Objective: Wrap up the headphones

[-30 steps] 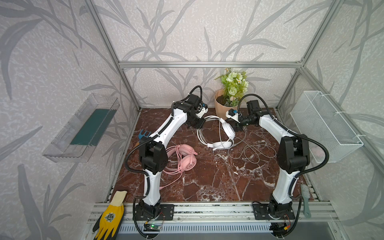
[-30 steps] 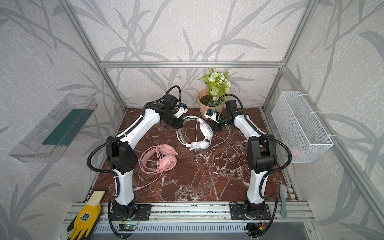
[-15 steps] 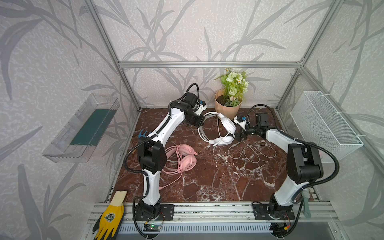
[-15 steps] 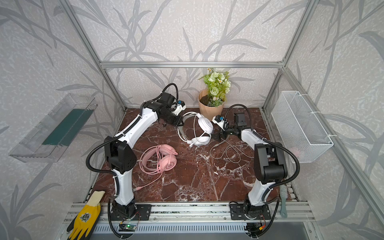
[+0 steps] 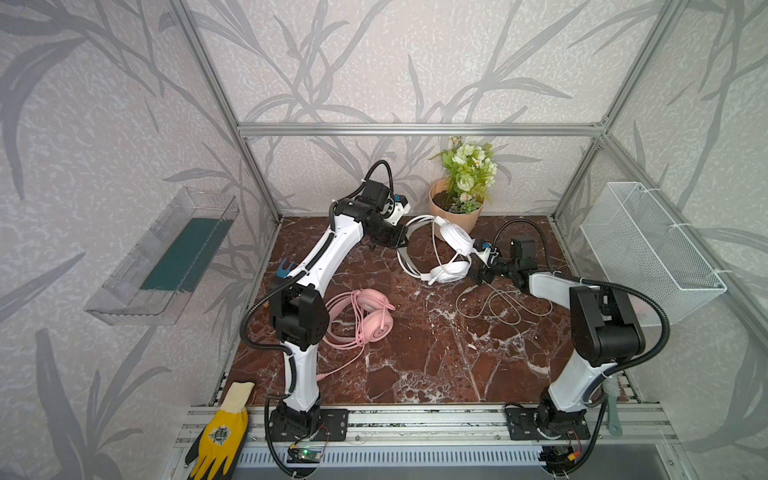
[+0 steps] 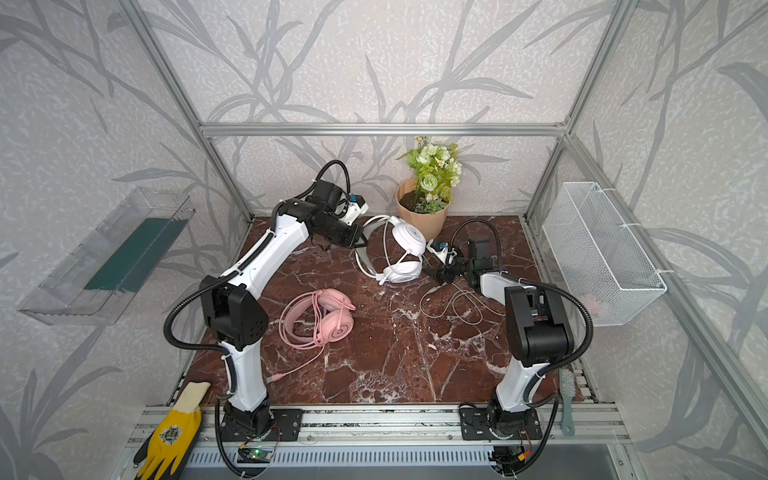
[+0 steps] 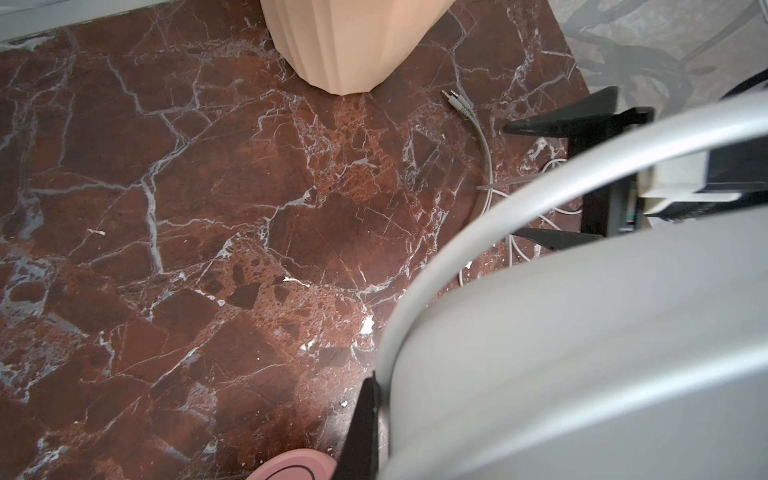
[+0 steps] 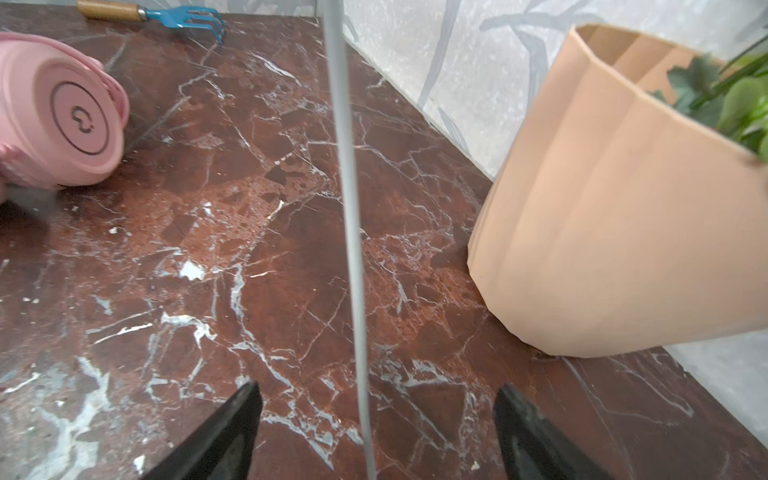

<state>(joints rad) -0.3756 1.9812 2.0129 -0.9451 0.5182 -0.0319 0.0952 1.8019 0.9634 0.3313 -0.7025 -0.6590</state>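
Left pincer (image 5: 400,242) pinches white headphones (image 5: 455,237); right pincer (image 8: 377,387), spread, straddles their cable (image 8: 347,166).

white headset (image 7: 582,332): blurred close-up in left wrist view, cut off by edges
left gripper (image 5: 400,243): tips visible in front of white headset in both top views; only one finger (image 7: 361,432) in left wrist view
pink headset (image 5: 365,320): band partly behind left arm (image 5: 328,253)
rake (image 5: 286,266): mostly behind left arm
pot (image 7: 353,41): top cut off in left wrist view
right gripper (image 8: 376,390): finger bases cut off, right wrist view
basket (image 6: 602,249): pinkish thing (image 6: 594,305) inside, can't tell
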